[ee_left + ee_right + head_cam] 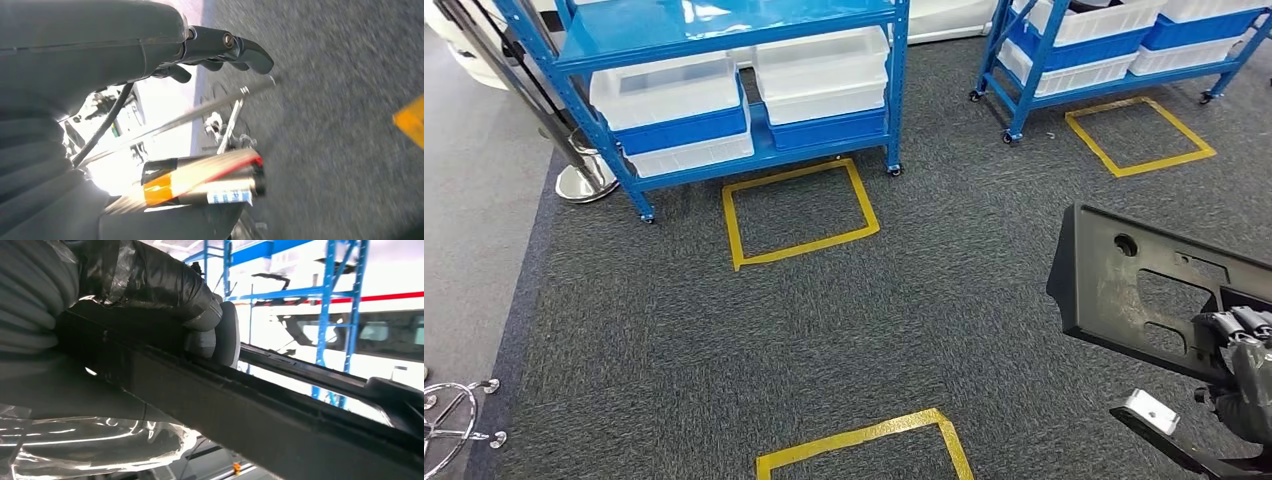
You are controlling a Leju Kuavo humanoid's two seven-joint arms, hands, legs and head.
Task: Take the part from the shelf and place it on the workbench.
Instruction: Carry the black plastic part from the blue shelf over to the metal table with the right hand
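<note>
The part is off the shelf and we're in the carry, by the look of it: the right hand (pixel 1239 350) clamps the black plastic panel (pixel 1139 290) down at four o'clock in the head view, fingers hooked over its near edge, the slab tilted up and out over the grey carpet (pixel 924 290). From the right wrist view you can see the thumb (pixel 220 332) pressed flat against the panel's rim, a firm wrap rather than a fingertip pinch. The left hand (pixel 220 47) hangs low with nothing in it, dark fingers slightly curled but apart, above the carpet. Up at eleven o'clock stands the blue shelf rack (pixel 754 60) stacked with white and blue bins (pixel 674 110), a second rack (pixel 1114 45) at one o'clock, yellow tape squares (pixel 799 210) marking the floor before each. No workbench in sight, so the next move, I'd judge, calls for turning and walking to find it while keeping that grip steady so the long panel doesn't swing or slip.
</note>
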